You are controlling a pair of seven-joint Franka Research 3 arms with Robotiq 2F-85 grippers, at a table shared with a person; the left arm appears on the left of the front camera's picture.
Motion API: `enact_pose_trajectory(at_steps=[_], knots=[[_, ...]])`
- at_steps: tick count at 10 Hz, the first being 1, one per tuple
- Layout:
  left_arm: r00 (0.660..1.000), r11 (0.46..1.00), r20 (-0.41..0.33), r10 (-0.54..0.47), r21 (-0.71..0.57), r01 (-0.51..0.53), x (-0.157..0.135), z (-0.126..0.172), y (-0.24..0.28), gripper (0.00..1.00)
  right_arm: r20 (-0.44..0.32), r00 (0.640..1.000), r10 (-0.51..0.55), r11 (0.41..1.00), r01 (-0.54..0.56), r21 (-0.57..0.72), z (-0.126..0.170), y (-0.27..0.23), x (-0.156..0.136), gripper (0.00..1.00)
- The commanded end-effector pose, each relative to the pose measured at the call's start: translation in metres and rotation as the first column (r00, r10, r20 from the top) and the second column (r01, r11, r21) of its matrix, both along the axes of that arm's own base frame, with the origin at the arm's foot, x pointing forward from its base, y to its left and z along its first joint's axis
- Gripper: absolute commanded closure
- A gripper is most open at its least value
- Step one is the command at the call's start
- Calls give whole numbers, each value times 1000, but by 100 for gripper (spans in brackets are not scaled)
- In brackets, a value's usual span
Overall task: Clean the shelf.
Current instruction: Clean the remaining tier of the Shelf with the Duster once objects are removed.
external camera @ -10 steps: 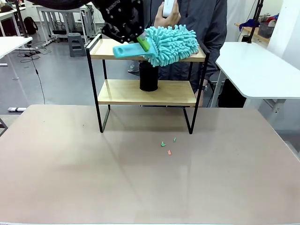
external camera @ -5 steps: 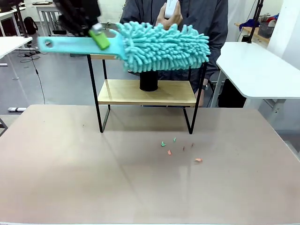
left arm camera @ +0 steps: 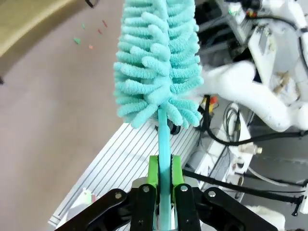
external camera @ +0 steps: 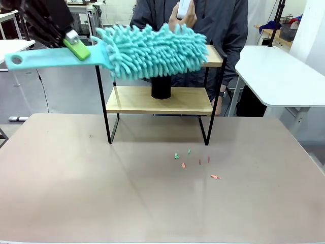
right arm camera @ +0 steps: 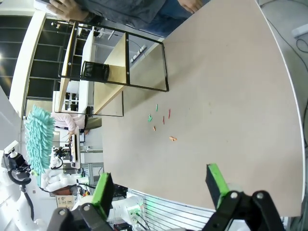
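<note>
Shelf stands at the far side of the table, right in front of the person. Your left gripper, clamped tight on the duster handle, just brought the fluffy head forward off the top board and now moves it leftward in the air. A couple more coloured scraps landed on the table, so the top looks about swept, though the lower board probably isn't. Right gripper hangs wide, holding nothing.

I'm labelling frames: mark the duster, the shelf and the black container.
duster (external camera: 152, 51), front view, fluffy teal head
shelf (external camera: 132, 100), front view, lower wooden board
black container (external camera: 161, 87), front view, its side wall
</note>
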State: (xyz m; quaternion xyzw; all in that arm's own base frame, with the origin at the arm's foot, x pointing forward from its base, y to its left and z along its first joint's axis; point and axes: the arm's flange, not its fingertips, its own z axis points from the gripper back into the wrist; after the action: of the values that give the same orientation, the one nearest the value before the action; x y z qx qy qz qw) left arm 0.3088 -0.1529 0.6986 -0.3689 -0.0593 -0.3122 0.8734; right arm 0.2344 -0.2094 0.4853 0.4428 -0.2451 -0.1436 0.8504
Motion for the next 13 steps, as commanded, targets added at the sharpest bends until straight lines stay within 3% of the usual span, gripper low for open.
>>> enact_pose_trajectory(at_steps=[1,2,3,4,5,6,7,8,9,11,12,13], knots=[[981,969,24,193,-164,-187,-20,-1,75,88,34,999,8,1000,-8,7,1,0,2,0],[920,892,11,391,-251,-376,-39,-3,130,88,34,999,8,1000,-8,7,1,0,2,0],[799,744,-30,601,-344,-572,-61,-11,182,88,34,999,8,1000,-8,7,1,0,2,0],[683,594,-109,723,-406,-694,-78,-25,219,88,34,999,8,1000,-8,7,1,0,2,0],[657,546,-210,724,-407,-732,-80,-42,242,88,34,999,8,1000,-8,7,1,0,2,0],[545,440,-262,796,-369,-819,-67,-63,253,88,34,999,8,1000,-8,7,1,0,2,0],[463,378,-195,865,-353,-856,-51,-86,260,88,34,999,8,1000,-8,7,1,0,2,0],[340,325,4,941,-299,-897,-23,-118,265,88,34,999,8,1000,-8,7,1,0,2,0],[344,357,100,934,-213,-909,1,-143,265,88,34,999,8,1000,-8,7,1,0,2,0],[501,503,106,859,9,-864,42,-175,253,88,34,999,8,1000,-8,7,1,0,2,0],[571,568,73,818,59,-821,63,-186,243,88,34,999,8,1000,-8,7,1,0,2,0],[532,528,14,846,110,-842,81,-191,233,88,34,999,8,1000,-8,7,1,0,2,0]])
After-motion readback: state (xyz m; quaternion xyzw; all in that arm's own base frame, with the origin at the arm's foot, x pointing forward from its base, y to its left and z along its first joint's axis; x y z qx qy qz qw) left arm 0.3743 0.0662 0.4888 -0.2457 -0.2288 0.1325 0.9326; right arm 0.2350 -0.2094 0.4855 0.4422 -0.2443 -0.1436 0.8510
